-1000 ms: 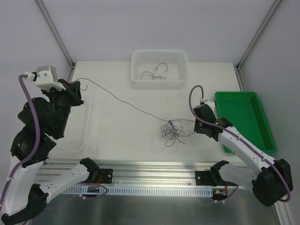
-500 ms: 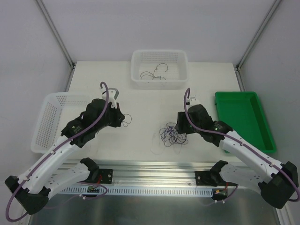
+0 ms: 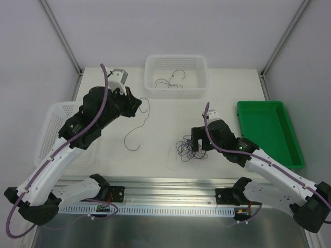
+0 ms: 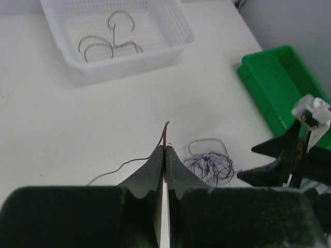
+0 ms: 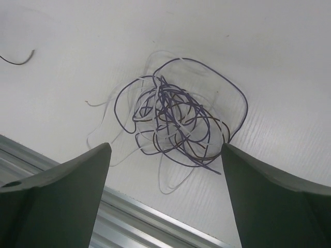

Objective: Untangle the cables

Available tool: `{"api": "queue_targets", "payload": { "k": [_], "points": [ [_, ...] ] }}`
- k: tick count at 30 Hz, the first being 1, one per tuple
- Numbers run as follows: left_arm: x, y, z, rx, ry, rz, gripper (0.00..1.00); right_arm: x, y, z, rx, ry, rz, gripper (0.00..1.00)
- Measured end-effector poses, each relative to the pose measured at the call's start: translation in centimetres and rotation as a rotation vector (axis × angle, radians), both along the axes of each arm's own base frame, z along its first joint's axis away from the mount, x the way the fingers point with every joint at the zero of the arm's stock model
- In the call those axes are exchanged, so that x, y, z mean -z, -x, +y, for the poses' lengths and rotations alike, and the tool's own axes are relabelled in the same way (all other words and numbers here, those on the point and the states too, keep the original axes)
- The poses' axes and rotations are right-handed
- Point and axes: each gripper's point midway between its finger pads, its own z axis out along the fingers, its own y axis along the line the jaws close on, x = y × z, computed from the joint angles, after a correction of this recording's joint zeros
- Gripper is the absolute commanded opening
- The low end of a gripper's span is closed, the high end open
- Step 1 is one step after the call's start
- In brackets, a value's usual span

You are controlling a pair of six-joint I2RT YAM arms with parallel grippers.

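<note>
Left gripper (image 4: pixel 164 151): closed. Its two dark fingers meet with no gap and pinch a single dark cable (image 4: pixel 164 135) between them. A short end of the cable sticks up past the fingertips. The rest trails off to the side and down onto the white table (image 3: pixel 165 111), where the overhead view shows it lying in a loose curve, well apart from the other wires. The left arm is raised over the left half of the table, beside a white mesh basket (image 3: pixel 51 134) that it partly covers.

Right gripper (image 5: pixel 165 147): open, with its fingers spread wide. It hangs over the tangle of cables (image 5: pixel 170 116), one finger to each side of the bunch in its own camera. I cannot tell whether either finger touches a wire.

Tangle: a small knot of purplish, dark and white wires in overlapping loops. It lies on the table near the front edge, just ahead of the metal rail, and a few thin white strands stray out toward the rail.

Far basket (image 3: pixel 176 92): white mesh, at the back edge of the table. A few dark curled wires (image 3: pixel 170 80) lie loose on its floor.

Green tray (image 3: pixel 269 132): at the right side of the table, well apart from the tangle.
</note>
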Motion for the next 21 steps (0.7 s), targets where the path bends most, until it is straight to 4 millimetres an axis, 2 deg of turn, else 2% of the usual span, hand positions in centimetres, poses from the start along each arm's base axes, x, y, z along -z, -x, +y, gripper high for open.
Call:
{"api": "queue_targets", "payload": {
  "k": [4,8,14,17,21],
  "points": [
    [-6.0,-3.4,-1.7,-0.008,0.013,-0.121,0.0,-1.0,0.7,-0.9,0.008,-0.027,-0.044,0.98],
    [-10.0,-7.5,-3.5,-0.022,0.014,-0.214,0.0,-2.1,1.6,-1.5,-0.002,-0.065,-0.082,0.98],
    [-15.5,-14.7,-5.9,-0.052,0.019,-0.36,0.0,-3.6,3.0,-2.6,-0.012,-0.129,-0.147,0.99],
    [-17.4,-17.9,-7.0,-0.055,0.034,-0.439,0.0,-3.8,3.5,-3.6,0.003,-0.137,-0.17,1.0],
    [-17.6,-22.1,-8.2,-0.054,0.059,-0.509,0.0,-4.1,3.9,-4.5,0.017,-0.151,-0.195,1.0]
  ]
}}
